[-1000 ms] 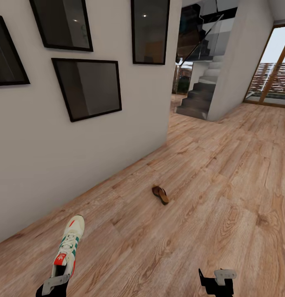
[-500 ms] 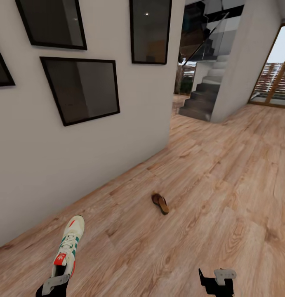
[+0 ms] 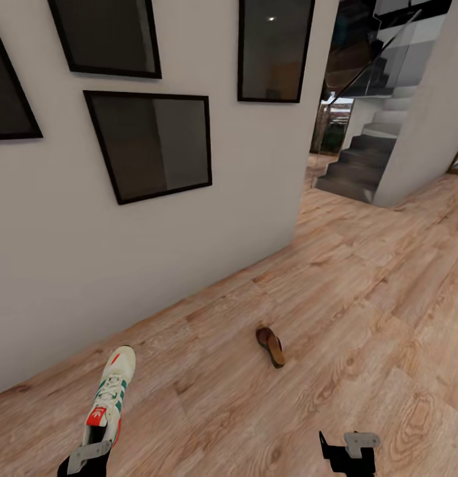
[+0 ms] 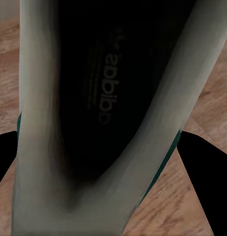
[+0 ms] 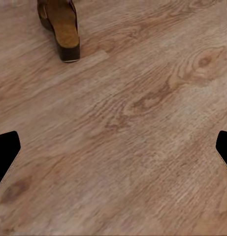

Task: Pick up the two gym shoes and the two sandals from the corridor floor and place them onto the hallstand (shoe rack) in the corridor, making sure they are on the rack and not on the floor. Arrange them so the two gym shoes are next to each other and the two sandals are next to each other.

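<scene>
One gym shoe clamped in left tool | right tool apart | sandal on floor

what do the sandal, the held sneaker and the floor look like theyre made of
Sandal: likely brown leather, matte, with a darker strap. Gym shoe in the left gripper: cream upper, probably leather or synthetic, with woven-looking white laces. Corridor floor: wood-grain planks, visible knots, low sheen.
</scene>
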Available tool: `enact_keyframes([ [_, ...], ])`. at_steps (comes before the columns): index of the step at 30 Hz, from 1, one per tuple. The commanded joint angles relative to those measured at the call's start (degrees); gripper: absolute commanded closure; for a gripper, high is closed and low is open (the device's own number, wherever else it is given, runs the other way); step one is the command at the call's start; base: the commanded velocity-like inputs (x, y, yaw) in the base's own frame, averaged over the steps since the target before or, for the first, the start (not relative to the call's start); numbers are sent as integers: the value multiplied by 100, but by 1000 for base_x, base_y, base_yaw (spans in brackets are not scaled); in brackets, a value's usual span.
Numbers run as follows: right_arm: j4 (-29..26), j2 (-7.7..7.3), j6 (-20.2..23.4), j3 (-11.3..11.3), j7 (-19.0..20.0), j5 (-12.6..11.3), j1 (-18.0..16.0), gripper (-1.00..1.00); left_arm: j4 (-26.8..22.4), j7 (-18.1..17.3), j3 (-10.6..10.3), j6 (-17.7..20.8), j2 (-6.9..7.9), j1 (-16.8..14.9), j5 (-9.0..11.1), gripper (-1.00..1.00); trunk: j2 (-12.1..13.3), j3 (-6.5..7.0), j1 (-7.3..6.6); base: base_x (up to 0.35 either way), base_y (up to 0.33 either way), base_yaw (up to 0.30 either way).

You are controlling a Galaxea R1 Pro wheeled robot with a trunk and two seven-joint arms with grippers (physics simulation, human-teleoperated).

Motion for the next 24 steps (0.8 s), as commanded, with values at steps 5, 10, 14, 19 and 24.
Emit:
enact_keyframes([
  [5,3,1,-17,-49,3,59,-2,-100,8,-60,44,-19,-2,-5,23,100,-2,-5,1,226,-204,174],
  [10,3,1,-17,-49,3,59,-2,-100,10,-60,44,-21,-2,-5,23,100,-2,-5,1,196,-219,42],
  [14,3,1,-17,-49,3,59,-2,-100,9,-60,44,-22,-2,-5,23,100,-2,-5,1,174,-229,8],
  [19,3,1,-17,-49,3,59,-2,-100,8,-60,44,-22,-2,-5,23,100,-2,-5,1,155,-238,57],
  [24,3,1,-17,-49,3,59,-2,-100,7,-60,44,-22,-2,-5,23,100,-2,-5,1,202,-192,227],
])
